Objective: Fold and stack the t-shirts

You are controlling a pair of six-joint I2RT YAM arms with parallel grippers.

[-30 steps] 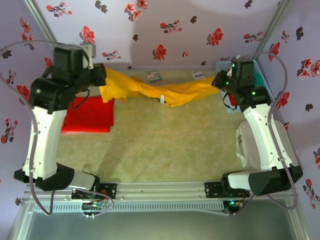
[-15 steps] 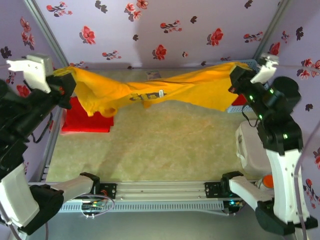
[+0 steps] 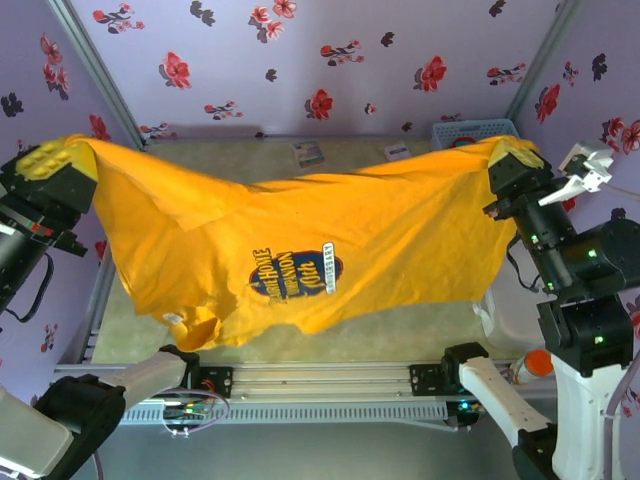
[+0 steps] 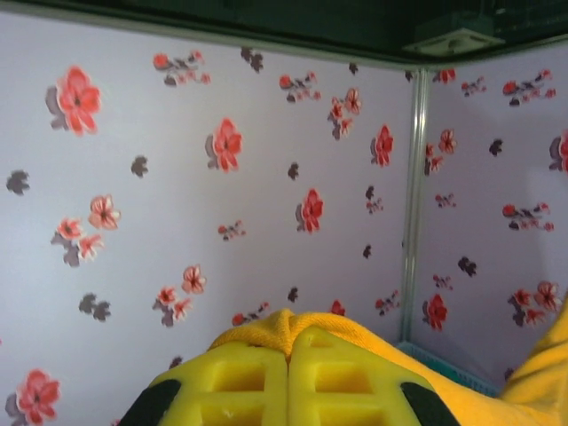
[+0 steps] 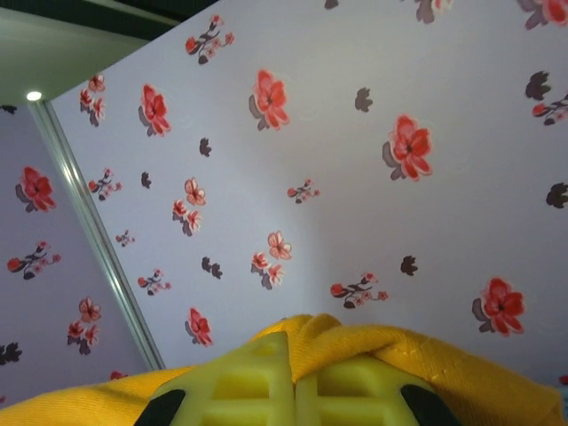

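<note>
Both arms are up and the mustard-yellow t-shirt (image 3: 400,240) hangs spread wide between them, above the table (image 3: 250,165), dark chest print facing the overhead camera. The left gripper (image 3: 48,160) is clamped on one end and the right gripper (image 3: 512,156) is pinched tight on the other, with cloth bunched at the fingertips.

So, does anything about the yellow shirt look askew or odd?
The shirt hangs spread between the left fingers and right fingers, yet unevenly: its near-left corner is bunched and curled, and the print sits tilted. No damage shows.
</note>
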